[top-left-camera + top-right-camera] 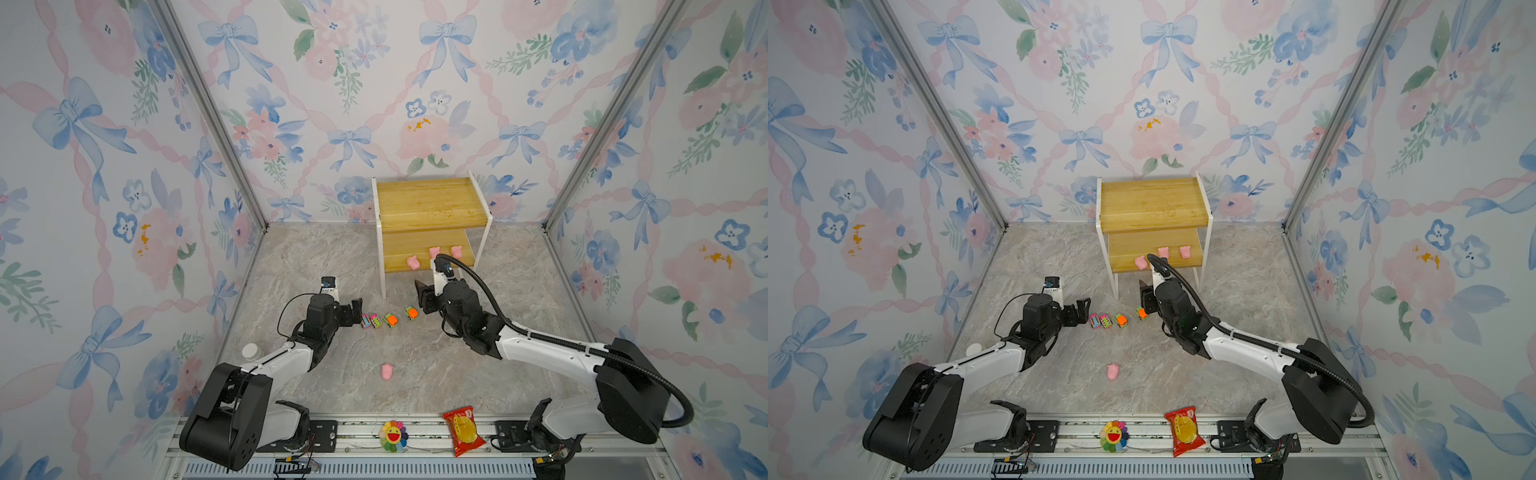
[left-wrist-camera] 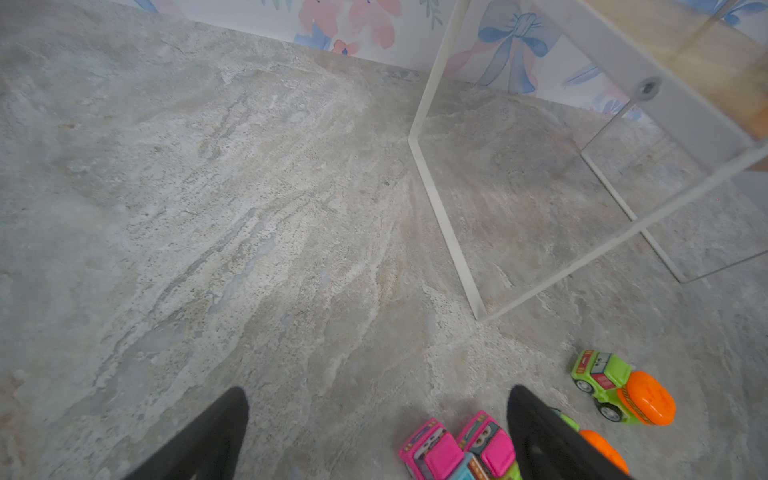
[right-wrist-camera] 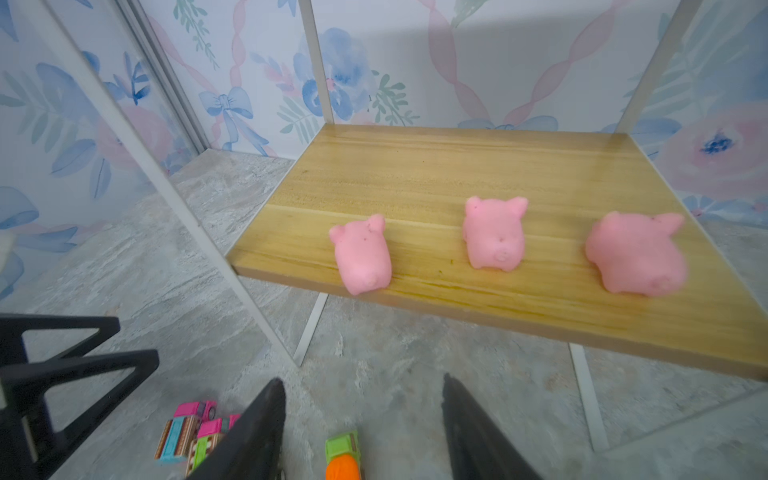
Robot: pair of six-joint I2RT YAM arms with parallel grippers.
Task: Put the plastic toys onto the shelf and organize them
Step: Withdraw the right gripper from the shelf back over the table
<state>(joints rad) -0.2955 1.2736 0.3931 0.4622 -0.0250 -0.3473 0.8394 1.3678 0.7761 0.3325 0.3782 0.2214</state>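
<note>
In both top views we see the shelf (image 1: pixel 428 203) at centre, three pigs (image 1: pixel 434 252) on its lower board, a fourth pig (image 1: pixel 387 371) on the floor (image 1: pixel 332 270) lower down, and four cars (image 1: pixel 390 320) in a row between. In the left wrist view our left gripper (image 2: pixel 378 390) stands open and empty at the bottom edge, with the pink cars (image 2: pixel 432 453) beside one finger. In the right wrist view our right gripper (image 3: pixel 361 378) gapes, holding nothing, with a green car (image 3: pixel 341 451) between its fingers
</note>
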